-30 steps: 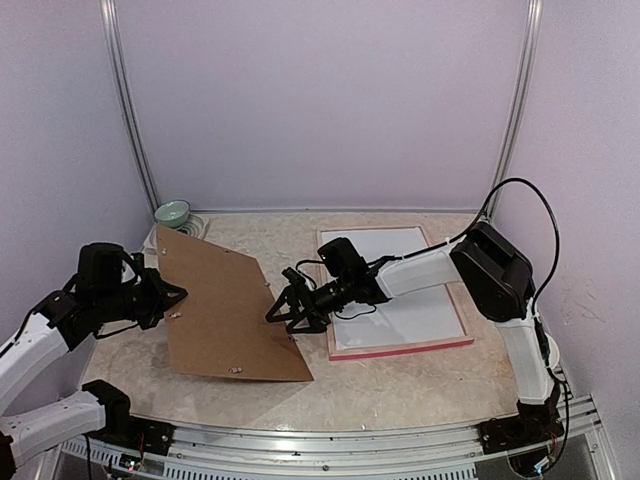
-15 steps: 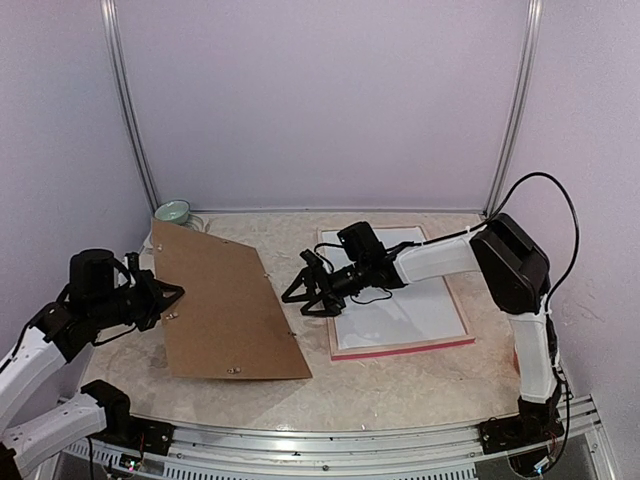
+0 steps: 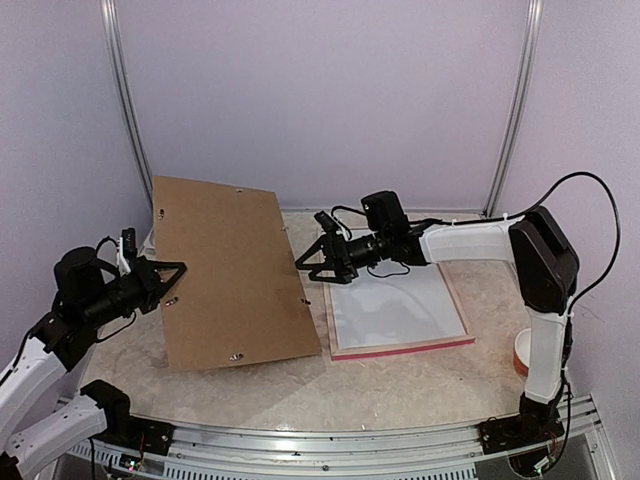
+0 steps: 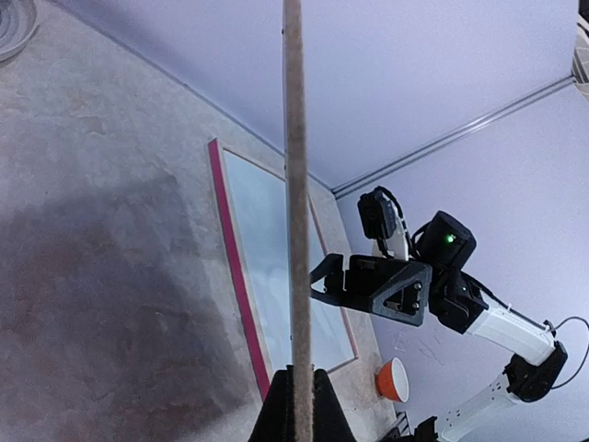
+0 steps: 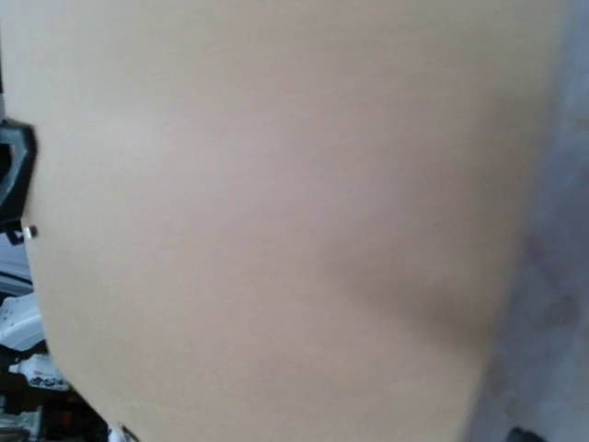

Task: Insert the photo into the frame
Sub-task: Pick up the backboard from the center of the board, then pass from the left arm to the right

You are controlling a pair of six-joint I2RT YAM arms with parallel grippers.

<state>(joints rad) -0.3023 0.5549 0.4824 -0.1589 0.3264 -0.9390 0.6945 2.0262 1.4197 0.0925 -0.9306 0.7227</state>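
- The table (image 3: 420, 390) has a mottled stone-look top and pale walls closing it in on the left, far and right sides.
- A plain brown backing board (image 3: 230, 275) stands on the left half. It is tipped up steeply, with its left edge raised high above the tabletop. Small metal tabs show along its near and right edges. From the left wrist it appears edge-on, as one thin upright line.
- The frame (image 3: 400, 347) lies flat right of centre, its bright pink rail facing up along the near side. A pale glossy sheet (image 3: 395, 310) fills its opening; what that sheet is I cannot tell. The frame's near left corner sits just beside the board's near right corner.
- The left gripper (image 3: 172, 283) is pinched tight on the board's left edge and holds it up.
- The right gripper (image 3: 305, 270) reaches leftward over the frame's far left part, its jaws spread wide with nothing between them. Its fingertips are right by the board's right edge, though I cannot tell whether they touch it. The right wrist view is filled by a blurred tan surface.
- An orange cup (image 3: 521, 352) stands at the right edge, near the right arm's upright link.
- A pale bowl (image 4: 11, 23) sits in the far left corner, only partly in view.
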